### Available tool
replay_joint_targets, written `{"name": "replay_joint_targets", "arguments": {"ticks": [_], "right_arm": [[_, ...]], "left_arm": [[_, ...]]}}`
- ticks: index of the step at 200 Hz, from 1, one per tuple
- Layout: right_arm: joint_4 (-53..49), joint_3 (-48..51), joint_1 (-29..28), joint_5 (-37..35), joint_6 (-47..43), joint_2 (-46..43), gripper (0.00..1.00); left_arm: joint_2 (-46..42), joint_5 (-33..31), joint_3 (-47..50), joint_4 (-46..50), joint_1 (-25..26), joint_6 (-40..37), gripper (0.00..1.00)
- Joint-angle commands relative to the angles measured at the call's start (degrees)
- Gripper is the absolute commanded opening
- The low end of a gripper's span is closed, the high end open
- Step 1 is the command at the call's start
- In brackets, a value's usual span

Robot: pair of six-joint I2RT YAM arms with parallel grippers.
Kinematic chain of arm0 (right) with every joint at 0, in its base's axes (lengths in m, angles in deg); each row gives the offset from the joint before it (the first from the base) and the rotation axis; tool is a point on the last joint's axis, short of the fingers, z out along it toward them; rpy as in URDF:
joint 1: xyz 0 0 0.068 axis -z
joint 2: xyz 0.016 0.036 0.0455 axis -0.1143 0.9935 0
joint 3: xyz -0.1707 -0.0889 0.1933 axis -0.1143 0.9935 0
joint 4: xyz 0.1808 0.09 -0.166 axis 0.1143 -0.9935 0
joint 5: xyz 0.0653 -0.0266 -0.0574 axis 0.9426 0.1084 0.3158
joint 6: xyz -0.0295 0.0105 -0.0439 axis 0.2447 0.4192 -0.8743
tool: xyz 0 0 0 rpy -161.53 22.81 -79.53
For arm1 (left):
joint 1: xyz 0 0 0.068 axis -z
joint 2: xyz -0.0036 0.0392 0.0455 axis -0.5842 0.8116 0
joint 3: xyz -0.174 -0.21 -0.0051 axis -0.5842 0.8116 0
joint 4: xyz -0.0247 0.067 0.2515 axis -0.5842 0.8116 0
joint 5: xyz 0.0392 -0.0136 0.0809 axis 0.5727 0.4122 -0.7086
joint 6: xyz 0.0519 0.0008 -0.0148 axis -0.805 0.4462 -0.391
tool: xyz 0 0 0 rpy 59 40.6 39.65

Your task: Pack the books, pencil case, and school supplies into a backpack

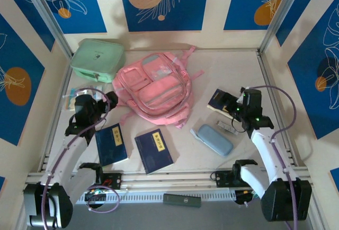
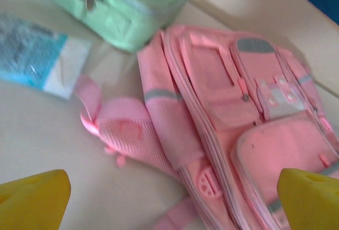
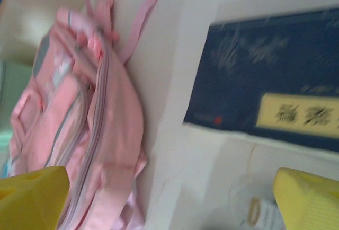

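The pink backpack [image 1: 153, 89] lies flat at the table's middle back, zip pockets up. Two navy books [image 1: 111, 144] [image 1: 153, 150] lie in front of it. A third book [image 1: 216, 99] lies at the right, partly under my right gripper [image 1: 233, 107]. The grey-blue pencil case [image 1: 212, 139] and a small whitish bar [image 1: 226, 126] lie nearby. My left gripper [image 1: 96, 103] hovers open beside the backpack's left edge [image 2: 238, 124], its yellow fingertips [image 2: 34, 198] wide apart and holding nothing. The right gripper [image 3: 169, 201] is open above bare table between the backpack [image 3: 79, 118] and the book [image 3: 265, 81].
A mint-green boxy case [image 1: 98, 59] stands at the back left, touching the backpack's corner. A blue and white packet [image 2: 37, 55] lies left of the left gripper. A dark bar [image 1: 181, 200] rests on the front rail. Walls close in the table on three sides.
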Motion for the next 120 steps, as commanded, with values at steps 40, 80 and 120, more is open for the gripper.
{"name": "replay_joint_targets", "arguments": {"ticks": [40, 80, 120], "right_arm": [[-7.57, -8.72, -15.21, 3.48, 5.4, 11.99, 0.99], [-6.46, -14.1, -19.92, 3.26, 6.68, 21.59, 0.99], [-7.05, -20.87, -22.21, 1.06, 5.5, 31.94, 0.99]], "left_arm": [[-2.99, 10.17, -0.5, 9.65, 7.4, 15.07, 1.0], [-2.65, 6.22, 0.78, 6.66, 18.0, 21.11, 0.99], [3.71, 5.74, 0.31, 1.54, 23.01, 23.59, 0.99]]}}
